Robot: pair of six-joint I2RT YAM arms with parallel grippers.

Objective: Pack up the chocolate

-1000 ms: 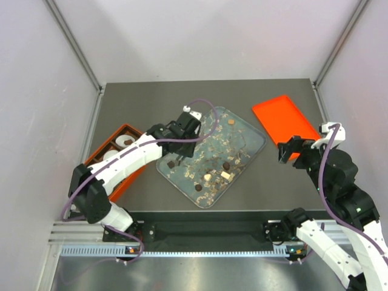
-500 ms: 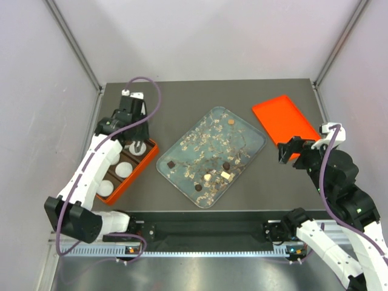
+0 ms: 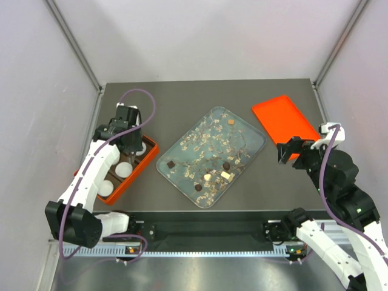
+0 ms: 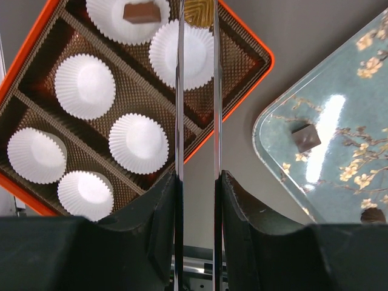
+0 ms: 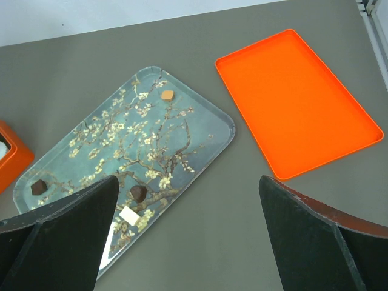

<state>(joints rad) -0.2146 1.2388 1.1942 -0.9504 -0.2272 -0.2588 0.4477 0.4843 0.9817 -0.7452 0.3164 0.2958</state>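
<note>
My left gripper point(image 4: 198, 9) hangs over the orange box point(image 4: 239, 57), its thin fingers shut on a gold-brown chocolate point(image 4: 200, 12) above a white paper cup point(image 4: 165, 54). The neighbouring cup holds a brown square chocolate point(image 4: 140, 11). In the top view this gripper point(image 3: 132, 147) is over the box's point(image 3: 136, 176) far end. More chocolate lies on the blue-green blossom-patterned tray point(image 3: 248, 130): a dark piece point(image 3: 171, 163), a round dark one point(image 3: 226, 165), a white one point(image 3: 226, 174). My right gripper point(image 5: 191, 242) stands wide open and empty, above the table right of the tray point(image 5: 206, 118).
An orange lid point(image 3: 284, 119) lies at the back right, just beyond the right gripper point(image 3: 290, 150). Several empty white paper cups point(image 4: 139, 142) fill the box. Pale blossoms are printed on the tray. Grey walls stand close on both sides.
The left arm has swung from the tray leftward to the orange box and now sits at about the same height over its far end. The right arm has not moved.
</note>
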